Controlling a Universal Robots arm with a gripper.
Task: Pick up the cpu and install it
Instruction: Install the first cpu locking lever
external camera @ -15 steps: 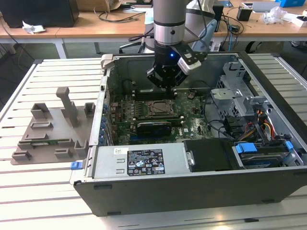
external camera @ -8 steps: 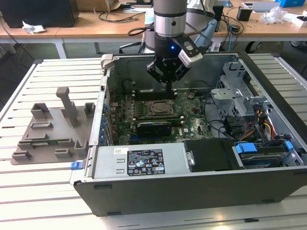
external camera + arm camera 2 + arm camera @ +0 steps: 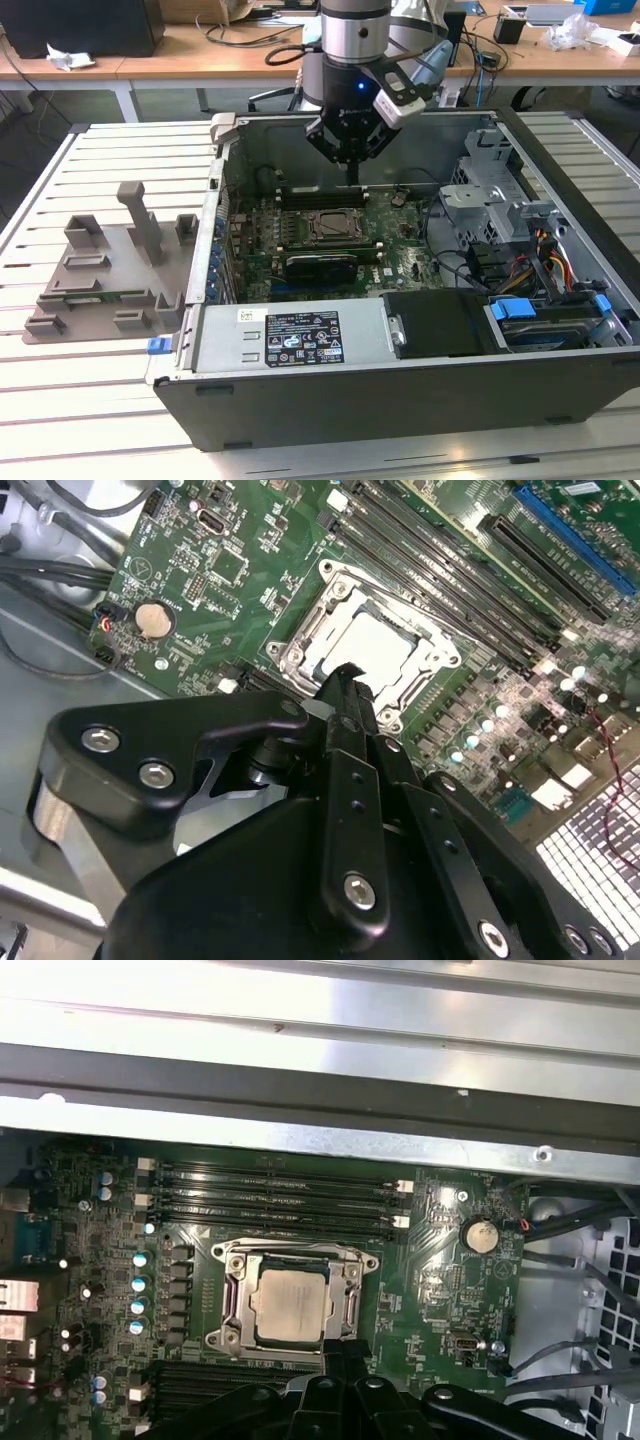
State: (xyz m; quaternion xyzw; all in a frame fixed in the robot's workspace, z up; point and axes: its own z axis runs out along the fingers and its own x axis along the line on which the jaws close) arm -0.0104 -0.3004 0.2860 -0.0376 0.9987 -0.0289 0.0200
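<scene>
The cpu (image 3: 290, 1305), a silver square chip, lies flat inside the socket frame (image 3: 232, 1300) on the green motherboard. In the second wrist view the cpu (image 3: 375, 645) shows pale and bright just beyond my fingertips. In the exterior view the socket frame (image 3: 333, 226) sits mid-board inside the open computer case (image 3: 300, 400). My gripper (image 3: 352, 172) hangs above the board, slightly behind the socket, with its black fingers pressed together and nothing between them. The gripper (image 3: 345, 675) tips point toward the socket's near edge. The gripper (image 3: 345, 1352) is apart from the chip.
Memory slots (image 3: 270, 1195) run beside the socket, and a coin battery (image 3: 481, 1234) sits nearby. A drive cage (image 3: 490, 205) and cable bundles (image 3: 545, 260) crowd the case on the exterior view's right. A grey plastic tray (image 3: 100, 275) with upright blocks stands on the slatted table at the exterior view's left.
</scene>
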